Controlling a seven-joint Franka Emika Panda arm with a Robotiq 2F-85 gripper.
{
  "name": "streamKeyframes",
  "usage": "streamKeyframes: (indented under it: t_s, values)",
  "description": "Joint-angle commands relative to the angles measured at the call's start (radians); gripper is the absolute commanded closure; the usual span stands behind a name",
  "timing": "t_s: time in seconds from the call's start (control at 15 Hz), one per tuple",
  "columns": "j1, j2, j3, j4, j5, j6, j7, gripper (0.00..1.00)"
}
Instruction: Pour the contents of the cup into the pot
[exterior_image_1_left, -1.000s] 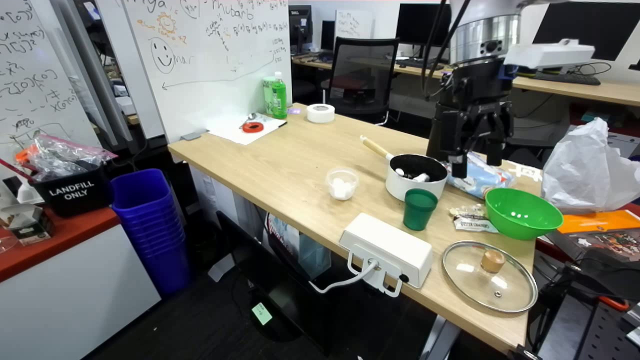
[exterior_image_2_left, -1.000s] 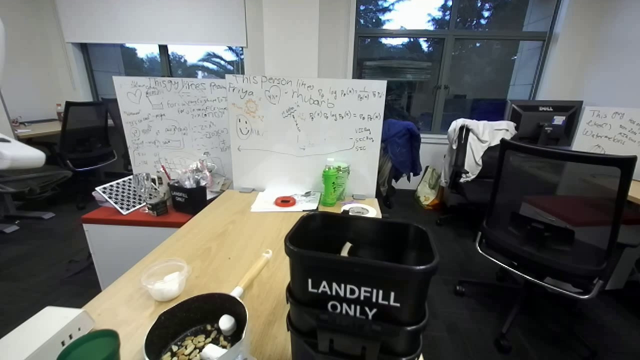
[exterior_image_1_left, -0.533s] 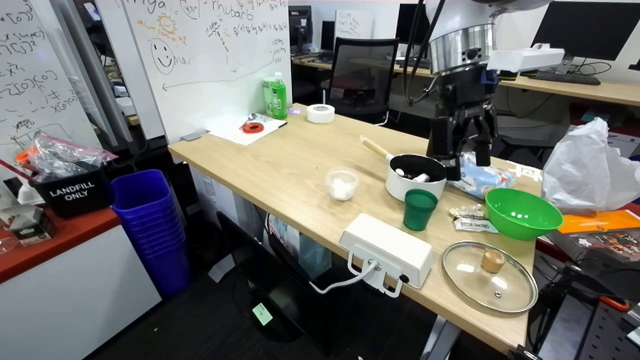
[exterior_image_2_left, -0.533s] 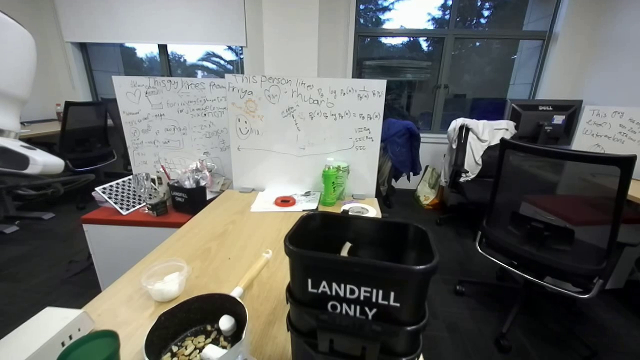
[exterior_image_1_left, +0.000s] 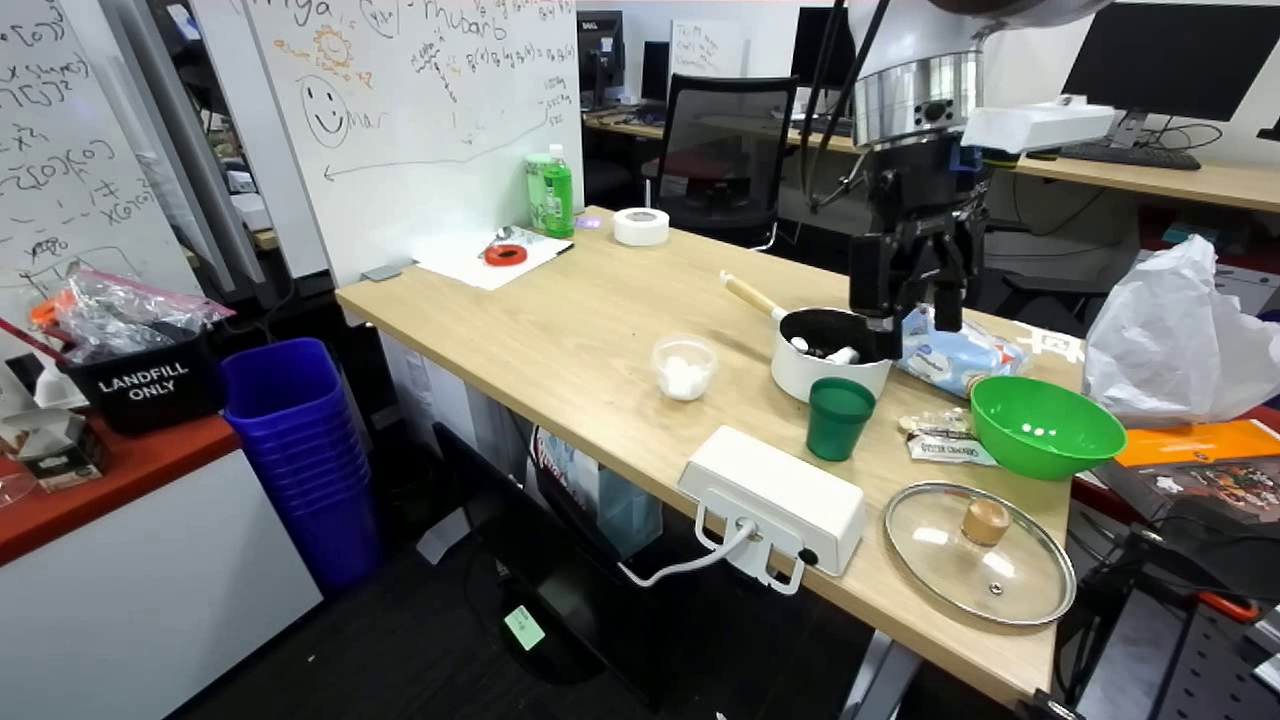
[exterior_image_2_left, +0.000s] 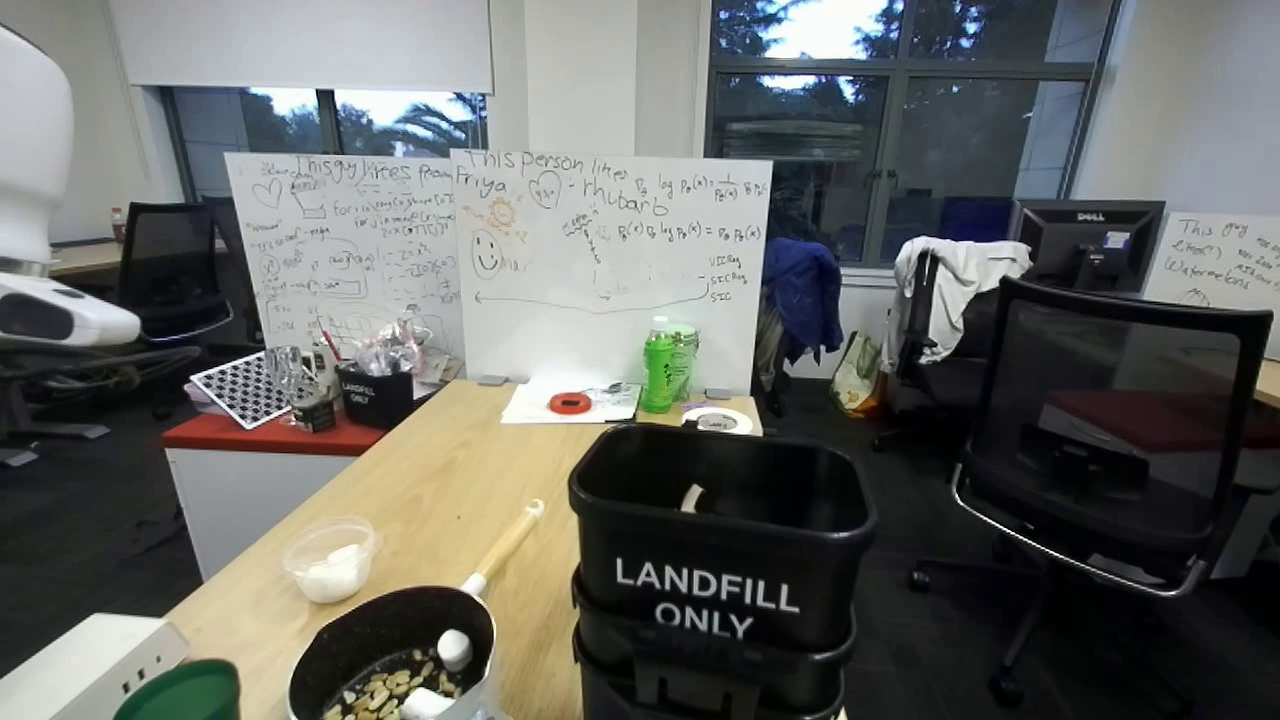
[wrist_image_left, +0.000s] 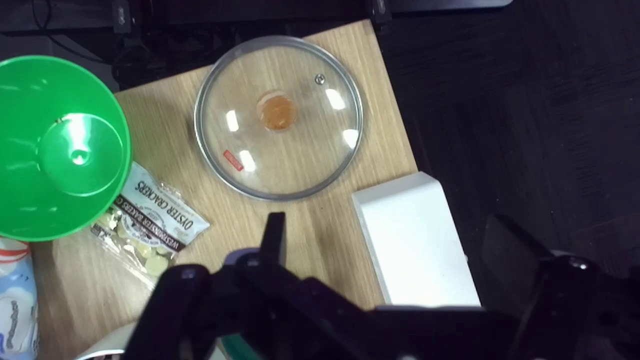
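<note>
The small dark green cup (exterior_image_1_left: 838, 420) stands upright on the table, just in front of the white pot (exterior_image_1_left: 822, 376) in an exterior view; what is inside the cup is hidden. In an exterior view only the cup's top (exterior_image_2_left: 185, 692) shows, and the pot's dark inside (exterior_image_2_left: 365, 632) holds beige pieces and white lumps. My gripper (exterior_image_1_left: 914, 332) is open and empty, above the table, overlapping the pot's right edge in that view. In the wrist view the open gripper (wrist_image_left: 387, 220) hides most of the cup (wrist_image_left: 240, 347) and the pot (wrist_image_left: 117, 340) at the bottom.
A white box (exterior_image_1_left: 775, 490) with a cable sits at the table edge beside the cup. A glass lid (exterior_image_1_left: 980, 555), a cracker packet (exterior_image_1_left: 945, 440), a bright green bowl (exterior_image_1_left: 1045, 428) and a wipes pack (exterior_image_1_left: 950, 355) lie nearby. A clear tub (exterior_image_1_left: 685, 368) holds white lumps. Stacked black bins (exterior_image_2_left: 720, 560) stand by the table.
The arm and gripper have moved left in an exterior view, toward the pot, with the fingers still apart. More of the white arm shows at the left edge elsewhere. The cup and pot have not moved.
</note>
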Motion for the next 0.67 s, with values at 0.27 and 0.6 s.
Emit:
streamKeyframes:
  t_s: [0.27, 0.6]
  values:
    - [0.031, 0.104, 0.01, -0.004, -0.18, 0.22, -0.018, 0.0]
    - [0.041, 0.153, 0.007, -0.002, -0.216, 0.265, -0.005, 0.0]
